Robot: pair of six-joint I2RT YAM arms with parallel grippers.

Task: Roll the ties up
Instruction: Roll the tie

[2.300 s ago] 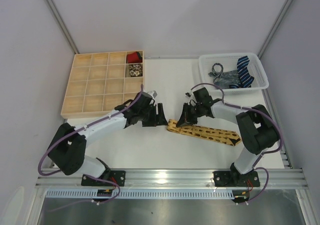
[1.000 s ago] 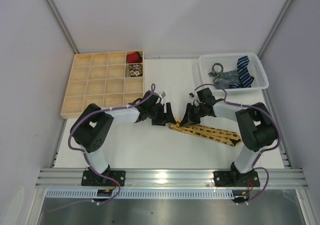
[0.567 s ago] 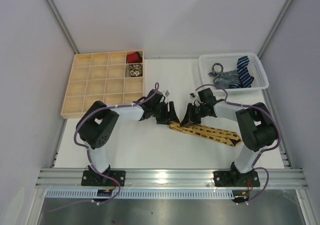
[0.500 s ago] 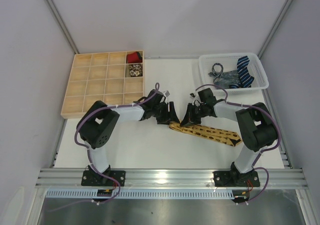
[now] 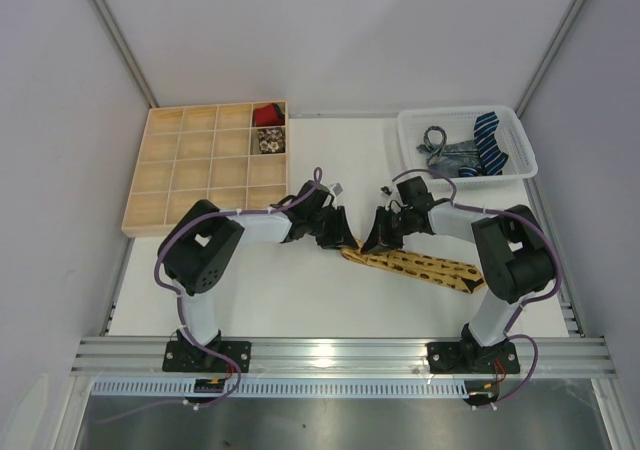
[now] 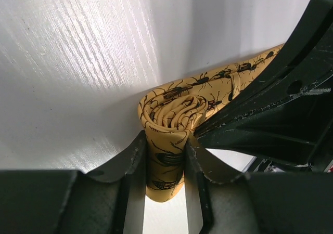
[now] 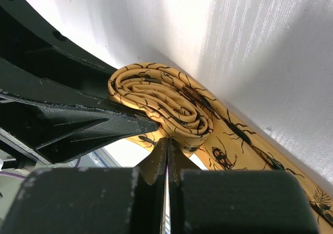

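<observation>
Evidently the left jaws pinched the rolled end of the mustard insect-print tie, right jaws pressed together beside it; its flat length ran rightward.

The yellow tie, printed with dark insects, is wound into a tight roll on the white table. The left gripper pinches the roll's near edge, a finger pressed on either side. Right of the roll, the black right gripper touches it; the tie's unrolled length runs away beyond it.
</observation>
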